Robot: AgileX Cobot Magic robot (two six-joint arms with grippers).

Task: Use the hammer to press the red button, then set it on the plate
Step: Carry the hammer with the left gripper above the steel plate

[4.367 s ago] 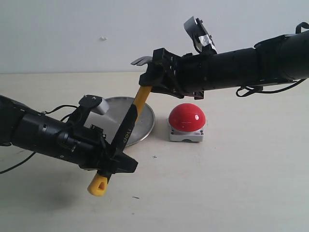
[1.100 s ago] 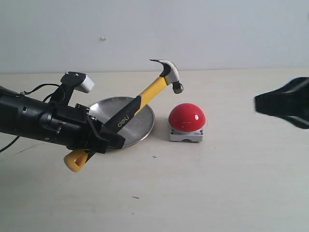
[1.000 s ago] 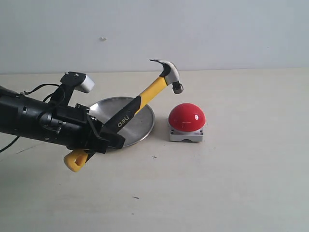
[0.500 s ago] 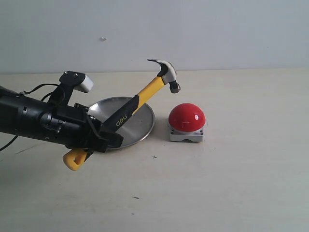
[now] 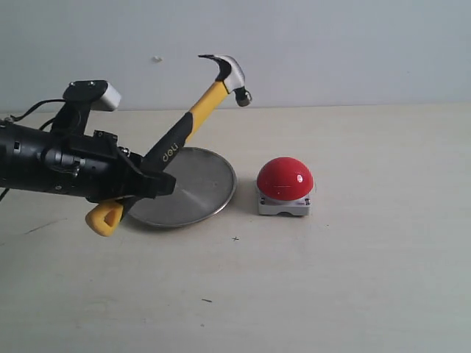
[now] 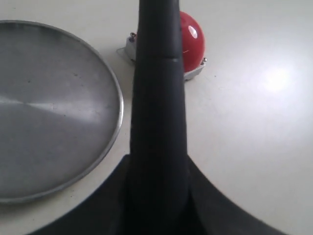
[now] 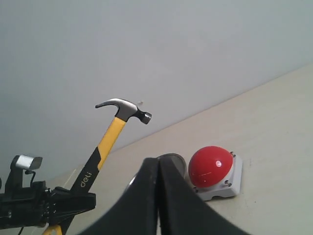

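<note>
Since the preceding frames the left gripper (image 5: pixel 156 184) has risen and drawn leftward, so the head of the hammer (image 5: pixel 175 145) now stands higher and farther from the red button (image 5: pixel 285 179). Nearest the camera is the pale table (image 5: pixel 331 287). Next comes the left gripper, clamped on the black middle section of the handle. The yellow butt projects below it and the shaft slants up to the right, with the hammer wholly off the table. Behind the gripper the plate (image 5: pixel 195 187) lies flat, and the button sits just beside its right edge, not touching it. Farthest, the silver head shows against the wall (image 5: pixel 353 44). In the right wrist view the right gripper (image 7: pixel 158 166) has its fingers pressed together, gripping nothing.
</note>
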